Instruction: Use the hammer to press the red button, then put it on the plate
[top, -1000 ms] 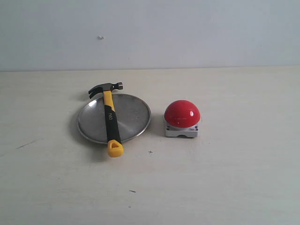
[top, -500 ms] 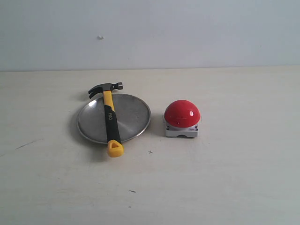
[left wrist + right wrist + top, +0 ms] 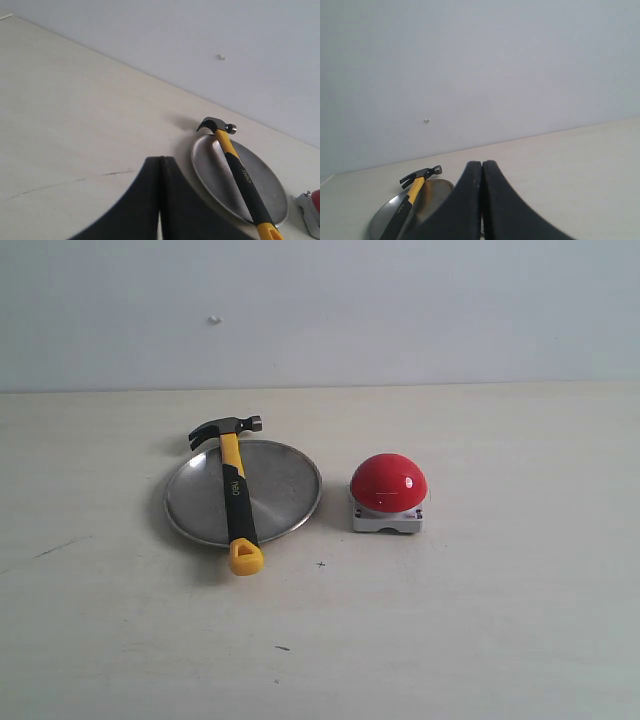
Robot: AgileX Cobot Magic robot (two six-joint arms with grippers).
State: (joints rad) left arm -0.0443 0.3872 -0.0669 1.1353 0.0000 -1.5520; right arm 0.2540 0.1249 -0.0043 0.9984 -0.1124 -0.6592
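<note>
Nothing has moved in the last second: the claw hammer (image 3: 234,490) lies across the metal plate (image 3: 285,485), the red button (image 3: 388,482) just beside it. My left gripper (image 3: 160,200) and right gripper (image 3: 482,200) are clenched and empty. Placement looks complete.

1. Light is bright, even and diffuse in all three views.
2. Soft, faint shadows fall left of the plate (image 3: 290,492) and the hammer (image 3: 237,502) in the exterior view.
3. Small white glints mark the red button (image 3: 388,482).
</note>
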